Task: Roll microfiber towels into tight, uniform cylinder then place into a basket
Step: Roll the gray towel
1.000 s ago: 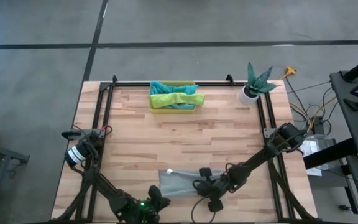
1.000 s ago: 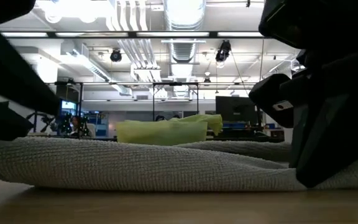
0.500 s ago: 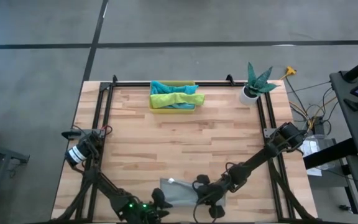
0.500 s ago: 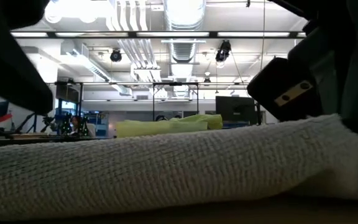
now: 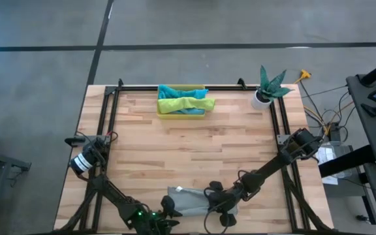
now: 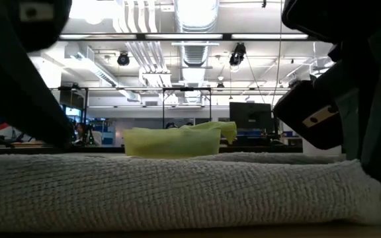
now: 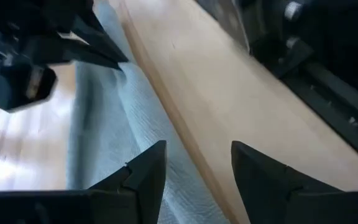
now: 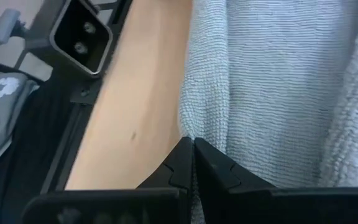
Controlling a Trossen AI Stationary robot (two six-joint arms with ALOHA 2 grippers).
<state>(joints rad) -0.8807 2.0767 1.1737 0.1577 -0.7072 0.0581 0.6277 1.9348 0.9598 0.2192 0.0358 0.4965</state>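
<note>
A grey microfiber towel point(image 5: 188, 201) lies bunched along the table's near edge and fills the bottom of the low view point(image 6: 177, 192). My right gripper point(image 8: 193, 155) is at its right end, shut on it. My left gripper point(image 7: 194, 168) stands open at the towel's left end, low over its near edge point(image 7: 166, 155), one finger over the cloth and the other over bare wood. The yellow basket point(image 5: 164, 112) stands at the far middle and holds a teal towel point(image 5: 168, 90) and a lime green one point(image 5: 183, 103). My right gripper pinches the grey towel's edge point(image 8: 188, 134) between its two shut fingertips, slanting down from the table's right. The cloth lies on the wood in front of the fingers, slack. I cannot tell whether my left gripper touches the towel.
A white pot with a green plant point(image 5: 262, 98) stands at the far right corner. Black frame rails point(image 5: 113, 130) run along the table's left, right and far sides. Bare wood point(image 5: 188, 150) lies between the grey towel and the basket.
The grey towel has drawn in toward the table's near edge and covers less of the table than before. Its right end rose with my right gripper, then came partway back down. Both grippers have tipped and rolled a little in place.
</note>
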